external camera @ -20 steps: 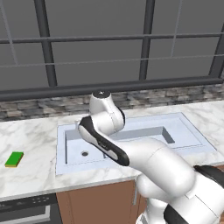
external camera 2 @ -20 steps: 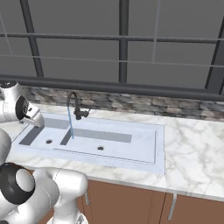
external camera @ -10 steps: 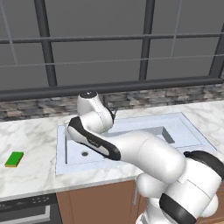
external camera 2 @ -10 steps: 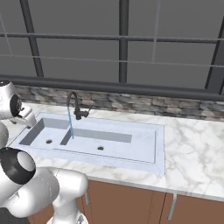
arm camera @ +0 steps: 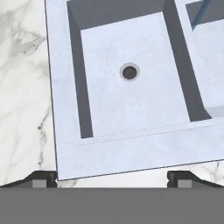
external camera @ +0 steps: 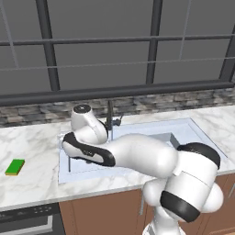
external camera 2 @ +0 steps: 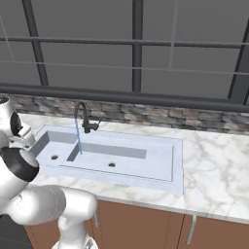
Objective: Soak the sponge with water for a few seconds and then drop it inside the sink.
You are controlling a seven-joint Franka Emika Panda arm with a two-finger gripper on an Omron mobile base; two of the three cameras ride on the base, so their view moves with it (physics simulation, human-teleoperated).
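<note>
A white marble counter with grey veins runs below the stone backsplash. The pale double-basin sink is set into it. A green sponge lies flat on the counter, well left of the sink.

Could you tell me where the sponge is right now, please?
In the left base view, the sponge lies flat on the marble counter, left of the sink, about midway between the backsplash and the front edge.

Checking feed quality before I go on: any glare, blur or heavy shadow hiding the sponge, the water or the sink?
Left base view: flat even light, the sponge sharp. Right base view: the water thin but clear, no glare. Hand view: soft shading on the sink walls, the drain crisp.
</note>
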